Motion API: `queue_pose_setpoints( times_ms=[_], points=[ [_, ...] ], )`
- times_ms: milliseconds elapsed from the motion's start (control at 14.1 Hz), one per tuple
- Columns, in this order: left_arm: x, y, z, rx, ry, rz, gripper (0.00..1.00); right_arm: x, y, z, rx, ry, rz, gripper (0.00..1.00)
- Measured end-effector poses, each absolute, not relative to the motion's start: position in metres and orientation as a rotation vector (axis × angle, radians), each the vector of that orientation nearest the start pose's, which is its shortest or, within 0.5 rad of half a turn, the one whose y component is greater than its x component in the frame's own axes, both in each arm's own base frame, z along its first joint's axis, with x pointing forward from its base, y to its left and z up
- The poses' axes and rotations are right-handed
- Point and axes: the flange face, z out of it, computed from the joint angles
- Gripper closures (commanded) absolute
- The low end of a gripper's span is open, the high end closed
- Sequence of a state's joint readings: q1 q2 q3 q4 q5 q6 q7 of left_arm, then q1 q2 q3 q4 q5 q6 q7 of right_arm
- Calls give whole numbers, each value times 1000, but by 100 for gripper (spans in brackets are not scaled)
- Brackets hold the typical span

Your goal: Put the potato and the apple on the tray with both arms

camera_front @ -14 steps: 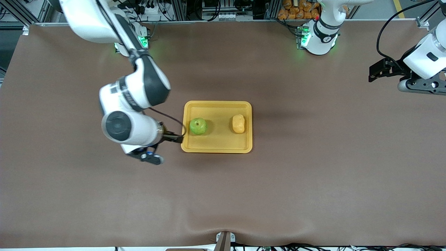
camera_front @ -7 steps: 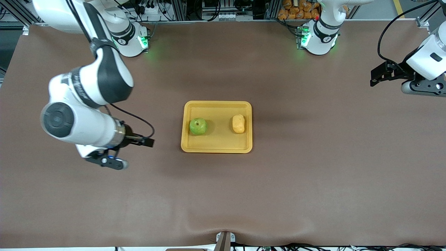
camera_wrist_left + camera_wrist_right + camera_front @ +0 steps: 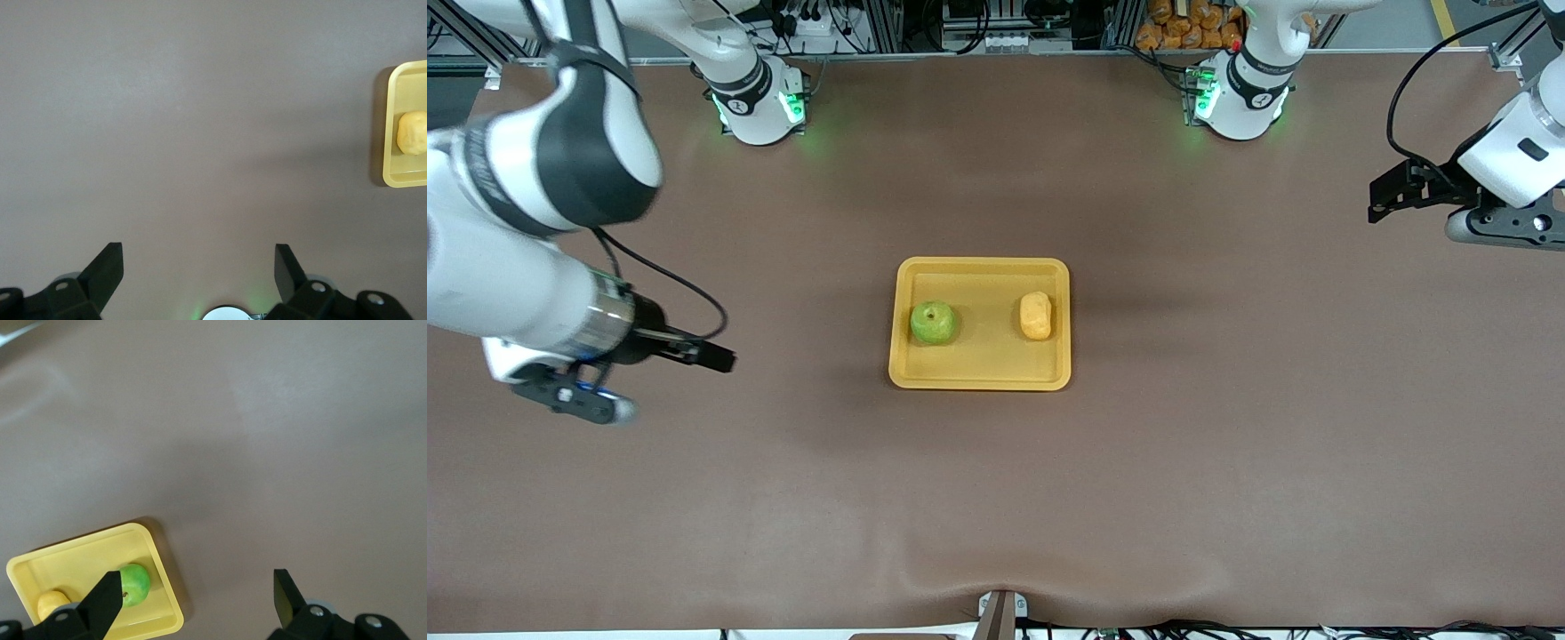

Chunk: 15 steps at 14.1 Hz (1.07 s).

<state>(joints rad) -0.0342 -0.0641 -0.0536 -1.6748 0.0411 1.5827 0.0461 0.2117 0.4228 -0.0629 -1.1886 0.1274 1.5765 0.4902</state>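
Table (image 3: pixel 1227 462): brown cover, tray (image 3: pixel 979 378) at centre. On tray: apple (image 3: pixel 934 322) toward the right arm's end, potato (image 3: pixel 1035 316) beside it (both apart). Right tool (image 3: pixel 716 358), released, over bare table well clear; left tool (image 3: pixel 1392 191), released, likewise. Placement judged complete.

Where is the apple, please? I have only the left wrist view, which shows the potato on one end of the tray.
Observer: The apple lies on the tray too, beside the potato, toward the right arm's end.
Operator: Thank you. Where is the right gripper?
Observer: The right gripper hovers over bare table toward the right arm's end, apart from the tray, open and empty.
Operator: And where does mine sit over the table?
Observer: The left gripper hovers open over the left arm's end of the table, well clear of the tray.
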Motion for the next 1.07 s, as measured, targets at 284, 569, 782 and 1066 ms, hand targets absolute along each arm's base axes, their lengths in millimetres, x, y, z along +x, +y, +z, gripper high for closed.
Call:
queue_pose_setpoints(
  times_ms=[284, 569, 782, 1066],
  points=[
    [532, -44, 611, -3089, 210, 44, 0, 654, 83, 573, -3005, 522, 90, 0],
    [532, -44, 610, -3089, 210, 46, 0, 639, 37, 598, -3004, 485, 78, 0],
    [532, -44, 610, -3089, 209, 47, 0, 624, 5, 617, -3012, 396, 82, 0],
    [532, -43, 610, -3089, 208, 48, 0, 595, -18, 650, -3010, 405, 93, 0]
  ],
)
